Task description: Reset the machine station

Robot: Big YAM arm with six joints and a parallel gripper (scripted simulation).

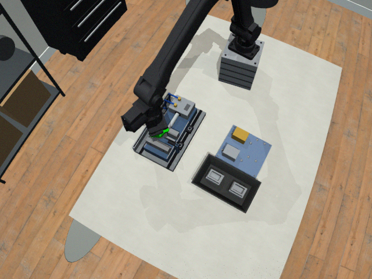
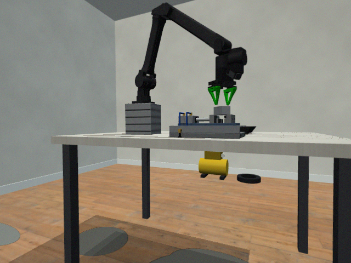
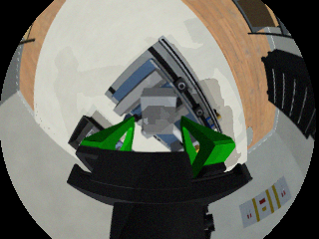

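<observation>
- Just below the tool (image 2: 221,105), fingers apart and empty, a gray blank (image 2: 221,109) sits in the vise (image 2: 204,129) (seating looks unfinished).
- Off to its side, both finished parts (image 1: 215,176) fill the tray (image 1: 198,176); two blanks (image 1: 232,150) lie on the plate (image 1: 261,153).

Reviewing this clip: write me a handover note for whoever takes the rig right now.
Gripper: jaws open, holding nothing, poised just over the gray blank in the vise.
Done: both finished parts lie pocket up in the black outfeed tray. The brass blank and the second gray blank lie flat on the infeed plate.
Left: the vise blank shows above the vise's end blocks in the exterior view. Whether it rests flat on the bars, against the fixed jaw and work stop, cannot be told. Check it and nudge if needed, then retract.
</observation>
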